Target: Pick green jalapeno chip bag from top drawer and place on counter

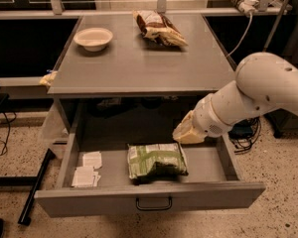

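Two chip bags are in view, and only one is the target. The green jalapeno chip bag [156, 161] lies flat on the floor of the top drawer [89, 202], in the lower centre of the frame. The drawer is pulled out from under the bench [139, 68], I think so that the bag can be reached from above. Some small white packets [88, 170] lie at the drawer's left side, well apart from the bag. On the bench, in the upper part of the frame, a white bowl [93, 37] stands at the left and the brown-and-cream chip bag [159, 29] lies at the back. The nearer part of the bench seems a good place to put the green bag later.

The arm [258, 93] enters from the right edge and slopes down to the left, passing below the bench edge. Its gripper [187, 131] hangs over the open drawer, just above and to the right of the green bag, not touching it. Whether the gripper is spread or closed, I cannot tell. I judge the step in hand is the approach for the grasp; the bag is not yet taken.
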Motion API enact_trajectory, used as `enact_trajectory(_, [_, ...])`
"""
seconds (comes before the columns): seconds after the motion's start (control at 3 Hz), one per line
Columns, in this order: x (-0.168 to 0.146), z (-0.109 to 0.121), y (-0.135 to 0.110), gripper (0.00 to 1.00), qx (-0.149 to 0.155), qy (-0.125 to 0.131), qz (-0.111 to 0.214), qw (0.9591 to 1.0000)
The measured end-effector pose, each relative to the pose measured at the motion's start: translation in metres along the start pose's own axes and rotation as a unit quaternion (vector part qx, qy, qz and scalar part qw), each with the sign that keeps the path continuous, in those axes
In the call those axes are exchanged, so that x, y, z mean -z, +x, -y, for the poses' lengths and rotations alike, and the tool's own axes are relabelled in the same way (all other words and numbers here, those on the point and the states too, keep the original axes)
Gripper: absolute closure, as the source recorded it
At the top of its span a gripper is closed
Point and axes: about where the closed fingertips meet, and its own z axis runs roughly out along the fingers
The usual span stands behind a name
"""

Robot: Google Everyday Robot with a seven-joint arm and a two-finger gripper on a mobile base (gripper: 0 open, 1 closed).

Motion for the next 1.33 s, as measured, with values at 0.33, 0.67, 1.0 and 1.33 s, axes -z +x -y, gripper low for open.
enact_trajectory(0.33, [-0.028, -0.006, -0.007, 0.82, 0.009, -0.016, 0.024, 0.9995])
enact_trajectory(0.67, [-0.050, -0.010, -0.013, 0.59, 0.016, -0.026, 0.038, 0.9988])
enact_trajectory(1.0, [-0.067, -0.014, -0.018, 0.34, 0.025, -0.028, 0.048, 0.9981])
enact_trajectory(1.33, [-0.082, -0.013, -0.020, 0.12, 0.040, -0.026, 0.051, 0.9975])
